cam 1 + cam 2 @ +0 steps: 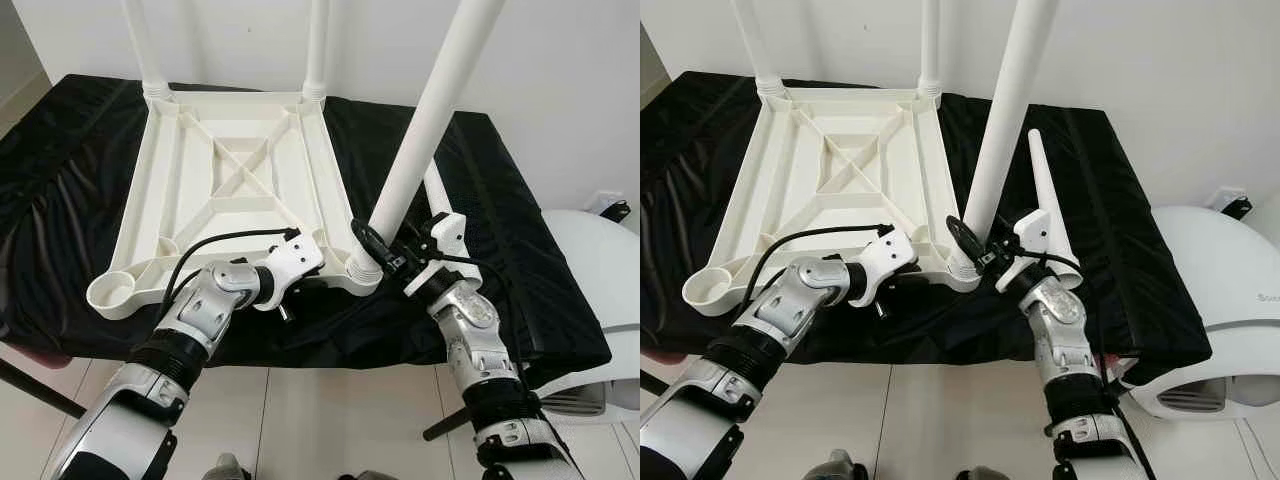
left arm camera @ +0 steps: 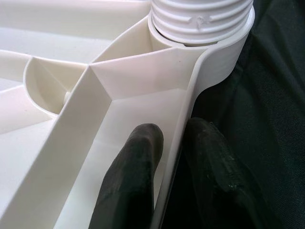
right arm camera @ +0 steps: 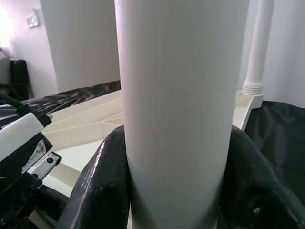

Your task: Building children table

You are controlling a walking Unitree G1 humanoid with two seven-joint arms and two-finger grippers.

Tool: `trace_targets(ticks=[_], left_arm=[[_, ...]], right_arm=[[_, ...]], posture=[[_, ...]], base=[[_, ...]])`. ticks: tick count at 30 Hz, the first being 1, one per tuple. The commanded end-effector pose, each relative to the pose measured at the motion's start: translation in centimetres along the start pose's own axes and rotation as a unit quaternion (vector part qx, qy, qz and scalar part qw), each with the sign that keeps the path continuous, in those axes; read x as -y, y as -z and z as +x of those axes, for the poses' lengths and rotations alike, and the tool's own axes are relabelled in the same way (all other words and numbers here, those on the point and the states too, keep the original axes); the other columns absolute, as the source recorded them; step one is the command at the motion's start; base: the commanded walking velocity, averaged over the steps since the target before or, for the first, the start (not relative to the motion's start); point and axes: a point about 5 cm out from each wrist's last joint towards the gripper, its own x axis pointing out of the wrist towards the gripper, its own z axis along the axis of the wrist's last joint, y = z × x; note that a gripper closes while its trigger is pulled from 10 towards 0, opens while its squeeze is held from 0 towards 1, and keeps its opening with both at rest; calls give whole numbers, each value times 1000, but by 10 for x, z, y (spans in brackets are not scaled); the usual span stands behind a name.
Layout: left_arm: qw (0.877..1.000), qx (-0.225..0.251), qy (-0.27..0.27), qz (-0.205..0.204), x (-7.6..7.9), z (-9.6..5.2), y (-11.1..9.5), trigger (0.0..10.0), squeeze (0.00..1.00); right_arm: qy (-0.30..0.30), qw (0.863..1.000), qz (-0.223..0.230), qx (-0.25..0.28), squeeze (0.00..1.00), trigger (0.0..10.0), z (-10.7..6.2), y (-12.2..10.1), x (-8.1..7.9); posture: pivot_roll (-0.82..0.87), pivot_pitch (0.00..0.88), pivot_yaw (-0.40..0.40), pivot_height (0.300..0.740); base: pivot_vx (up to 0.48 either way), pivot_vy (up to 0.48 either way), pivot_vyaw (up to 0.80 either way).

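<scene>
Tabletop (image 1: pixel 235 180) is flipped upside down on the black-covered table (image 1: pixel 60 200), ribbed underside facing up, so we're looking straight into the cross bracing. Two legs (image 1: pixel 143 45) stand up out of the far corners, at roughly 11 and 12 o'clock in the head view. The near-left corner at 8 o'clock has a bare round socket (image 1: pixel 112 292).

Our left gripper (image 2: pixel 174 143) is on the near edge of the tabletop around 6 o'clock, jaws clamped on the thin side wall: one finger inside the frame, the other outside against the black cloth, just short of the threaded corner collar.

Our right gripper (image 1: pixel 385 252) is at about 5 o'clock, jaws closed around the third leg (image 1: pixel 430 120) low down near its base. That leg sits with its bottom end in the near-right corner socket (image 1: pixel 358 272) and leans up and to the right, not plumb like the far pair.

A fourth leg (image 1: pixel 1045 190) lies loose on the cloth just right of the right gripper, tapered tip pointing away from us. A white rounded thing (image 1: pixel 1220 290) sits off the table's right end at 3 o'clock.
</scene>
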Motion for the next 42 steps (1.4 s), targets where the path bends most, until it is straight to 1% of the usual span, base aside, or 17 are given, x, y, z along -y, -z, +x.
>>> trace_targets(ticks=[1,17,21,27,34,42], left_arm=[[1000,9,11,24,3,3,-9,10000,0],[999,10,14,27,4,4,-10,10000,0],[999,10,16,28,4,3,-10,10000,0],[999,10,17,29,4,3,-10,10000,0],[999,11,16,28,4,3,-10,10000,0],[999,11,17,29,4,3,-11,10000,0]], right_arm=[[-2,998,23,-54,0,10000,-8,22,-9],[57,998,4,-39,0,10000,-7,18,-18],[80,996,-3,-37,0,10000,-8,16,-21],[96,995,-8,-34,0,10000,-8,15,-23],[136,990,-10,-29,0,10000,-10,14,-26],[192,981,-30,-30,0,10000,-10,10,-23]], posture=[[15,29,-43,740],[15,19,-41,740],[15,22,-40,740],[17,28,-41,740],[18,34,-42,740],[17,37,-40,740]], base=[[0,0,0],[0,0,0],[0,0,0],[0,0,0],[0,0,0],[0,0,0]])
